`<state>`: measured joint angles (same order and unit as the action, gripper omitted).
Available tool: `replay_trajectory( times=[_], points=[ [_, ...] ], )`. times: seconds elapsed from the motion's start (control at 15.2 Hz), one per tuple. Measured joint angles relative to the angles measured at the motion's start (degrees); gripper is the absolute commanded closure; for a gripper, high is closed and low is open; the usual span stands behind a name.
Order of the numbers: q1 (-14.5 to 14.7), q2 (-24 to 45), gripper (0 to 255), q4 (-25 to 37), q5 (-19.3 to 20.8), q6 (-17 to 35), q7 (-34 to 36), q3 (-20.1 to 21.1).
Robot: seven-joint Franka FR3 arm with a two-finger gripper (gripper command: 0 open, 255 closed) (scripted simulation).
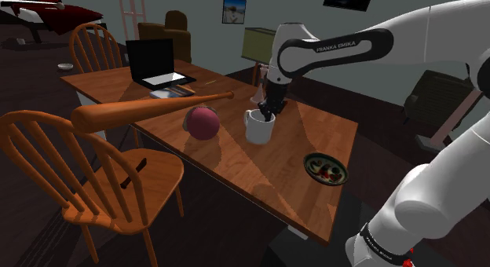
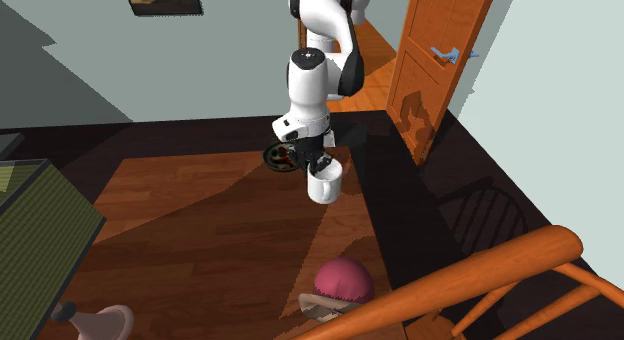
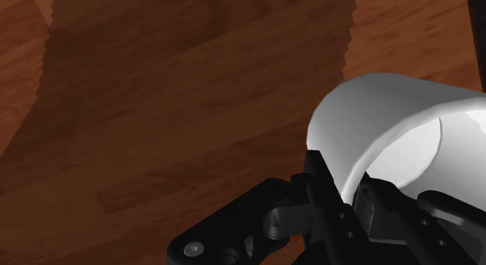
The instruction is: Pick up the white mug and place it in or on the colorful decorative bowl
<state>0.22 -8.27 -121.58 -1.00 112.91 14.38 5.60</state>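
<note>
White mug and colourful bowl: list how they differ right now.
The tall white mug is plain; the shallow round bowl is dark with red and green patterning. The black claw clasps the mug's rim; nothing touches the bowl, which sits free on the brown wooden table. Both stand upright, openings upward.

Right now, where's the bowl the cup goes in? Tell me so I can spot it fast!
In the shoulder view, find the long wooden table. Toward its right end, nearer the camera than the white mug, sits a small bowl. It alone is low and flat, with a dark rim and colourful patches inside.
</note>
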Motion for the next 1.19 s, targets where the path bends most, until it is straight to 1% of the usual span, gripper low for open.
replay_trajectory(
  times=[0.59, 0.86, 1.19],
  points=[
    [-3.25, -16.46, 255, -14.72, 0.84, -1.8, -8.21, -5.35],
    [-5.52, -23.04, 255, -19.93, 2.8, -3.13, -12.82, -8.93],
    [-8.37, -31.36, 255, -24.67, 5.75, -6.55, -17.55, -12.7]
  ],
)
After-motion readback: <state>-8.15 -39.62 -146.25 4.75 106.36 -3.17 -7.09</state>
